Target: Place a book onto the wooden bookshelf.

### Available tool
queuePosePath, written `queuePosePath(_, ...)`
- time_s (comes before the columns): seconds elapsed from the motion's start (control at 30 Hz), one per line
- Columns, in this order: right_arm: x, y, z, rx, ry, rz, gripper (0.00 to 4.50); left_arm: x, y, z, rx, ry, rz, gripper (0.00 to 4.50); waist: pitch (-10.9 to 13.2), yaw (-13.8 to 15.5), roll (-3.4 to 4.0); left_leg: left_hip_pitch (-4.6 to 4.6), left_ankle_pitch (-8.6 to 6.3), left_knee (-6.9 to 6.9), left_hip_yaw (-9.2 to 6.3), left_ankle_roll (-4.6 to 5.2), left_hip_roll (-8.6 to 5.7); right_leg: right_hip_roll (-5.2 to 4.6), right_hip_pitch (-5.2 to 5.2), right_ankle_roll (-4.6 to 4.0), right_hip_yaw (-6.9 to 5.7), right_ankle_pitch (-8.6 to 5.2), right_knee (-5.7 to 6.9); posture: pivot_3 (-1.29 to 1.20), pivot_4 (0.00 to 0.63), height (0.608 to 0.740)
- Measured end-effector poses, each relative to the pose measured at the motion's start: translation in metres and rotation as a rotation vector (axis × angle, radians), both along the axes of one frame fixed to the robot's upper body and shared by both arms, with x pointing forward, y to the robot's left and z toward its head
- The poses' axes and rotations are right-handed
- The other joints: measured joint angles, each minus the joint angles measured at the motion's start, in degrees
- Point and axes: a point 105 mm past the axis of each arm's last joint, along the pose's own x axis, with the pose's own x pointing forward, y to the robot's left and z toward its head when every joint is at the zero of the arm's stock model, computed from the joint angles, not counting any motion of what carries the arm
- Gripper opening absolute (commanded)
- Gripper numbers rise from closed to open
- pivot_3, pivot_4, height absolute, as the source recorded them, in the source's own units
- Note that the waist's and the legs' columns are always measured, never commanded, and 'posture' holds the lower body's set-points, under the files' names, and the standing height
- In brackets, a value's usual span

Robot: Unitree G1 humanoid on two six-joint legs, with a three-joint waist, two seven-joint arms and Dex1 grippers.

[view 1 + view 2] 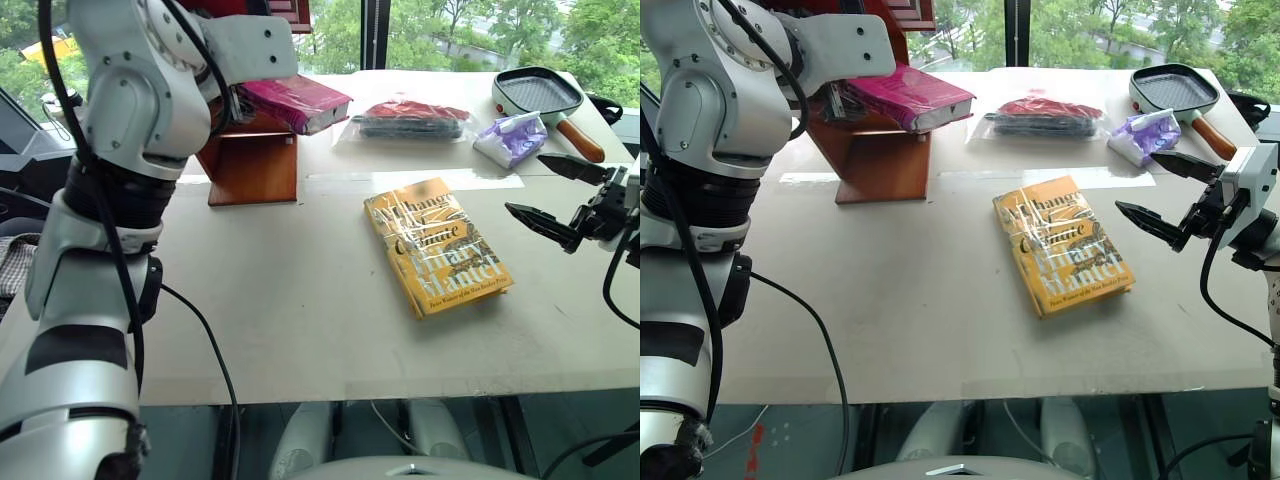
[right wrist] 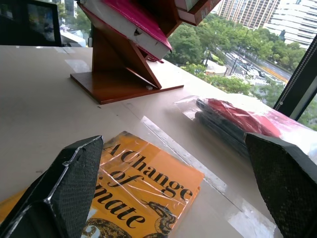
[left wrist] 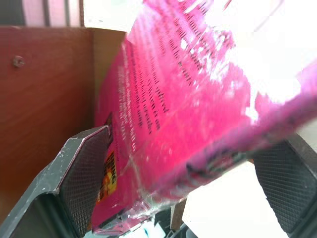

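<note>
High-rise office or lab: a worktable point(image 1: 300, 330) by tall windows point(image 1: 440, 30) (treetops and towers outside).

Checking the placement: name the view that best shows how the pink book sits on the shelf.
The right eye view: the pink book lies on the wooden bookshelf, one end jutting out. The left eye view shows the same. The right wrist view sees its underside edge; the left wrist view, just its cover up close.

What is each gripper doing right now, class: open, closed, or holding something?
Left gripper: open, fingers either side of the pink book lying on the wooden bookshelf.
Right gripper: open, holding nothing, beside the yellow-orange book.
</note>
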Motion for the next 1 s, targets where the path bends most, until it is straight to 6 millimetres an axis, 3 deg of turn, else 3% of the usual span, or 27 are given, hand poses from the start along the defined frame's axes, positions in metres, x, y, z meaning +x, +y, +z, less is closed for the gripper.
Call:
queuePosePath(0.07,0.001,-0.001,-0.001,0.002,0.002,-0.003,4.5,0.0,0.003,0.001,0.013,0.0,0.002,4.44,0.0,-0.14,0.0,0.02,0.0,0.0,0.01,0.0,0.0,0.0,0.0,0.0,0.01,0.0,0.02,0.0,0.15,0.74)
queuePosePath(0.17,0.0,-0.001,0.0,0.0,-0.007,-0.003,4.5,0.002,0.012,-0.004,0.032,0.005,0.018,3.68,0.0,-0.13,0.0,0.11,0.0,-0.01,0.02,0.01,0.01,0.0,0.05,0.0,0.02,0.0,0.04,0.0,0.15,0.74)
queuePosePath(0.27,0.0,0.0,0.0,0.001,-0.012,-0.007,4.5,0.007,0.021,-0.021,0.032,0.051,0.039,2.18,0.0,-0.06,0.0,0.11,-0.01,0.0,0.02,0.01,0.01,0.0,0.06,0.0,0.02,0.0,0.05,0.0,0.15,0.74)
queuePosePath(0.43,-0.003,0.004,0.002,-0.008,-0.024,-0.002,4.5,0.009,0.026,-0.017,0.036,0.015,0.038,0.02,0.0,-0.06,-0.01,0.15,-0.01,0.0,0.05,0.01,0.0,-0.01,0.08,0.0,0.05,0.0,0.06,0.0,0.15,0.74)
queuePosePath(0.7,-0.005,0.008,0.003,-0.01,-0.021,-0.003,4.5,0.009,0.033,-0.017,0.05,0.01,0.049,0.02,0.0,-0.3,0.0,0.34,-0.03,-0.02,0.15,0.06,0.03,0.02,0.19,0.0,0.15,0.0,0.09,0.0,0.15,0.74)
queuePosePath(0.9,-0.005,0.008,0.003,-0.01,-0.024,-0.01,4.5,0.003,0.071,-0.01,0.075,0.025,0.131,0.02,0.0,-0.41,0.0,0.38,-0.04,-0.03,0.19,0.06,0.05,0.03,0.2,0.0,0.17,0.0,0.12,0.0,0.15,0.74)
queuePosePath(1.0,-0.005,0.008,0.003,-0.01,-0.023,-0.008,4.5,-0.001,0.079,-0.009,0.106,0.041,0.128,0.02,0.02,-0.52,-0.03,0.38,-0.04,-0.02,0.22,0.06,0.06,0.03,0.19,0.0,0.2,0.0,0.11,0.0,0.15,0.74)
